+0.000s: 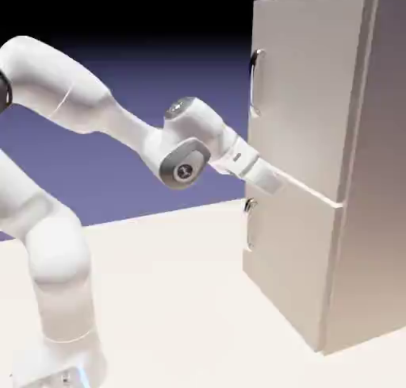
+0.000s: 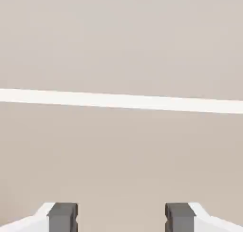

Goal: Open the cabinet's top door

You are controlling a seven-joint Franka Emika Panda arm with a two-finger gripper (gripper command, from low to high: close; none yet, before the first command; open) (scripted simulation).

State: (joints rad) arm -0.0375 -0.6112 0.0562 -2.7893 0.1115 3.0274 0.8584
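Note:
The cabinet stands tall and beige at the exterior view's right. Its top door looks shut and carries a vertical silver handle near its left edge. My gripper is at the cabinet's front, level with the seam between the two doors and well below that handle. In the hand view the gripper is open, its grey fingertips set wide apart with nothing between them. Beige door panels fill that view, crossed by the seam's pale horizontal line.
The shorter lower door sits under the seam, with its own small handle near its left edge. The cabinet rests on a pale table. My arm's base stands at the lower left.

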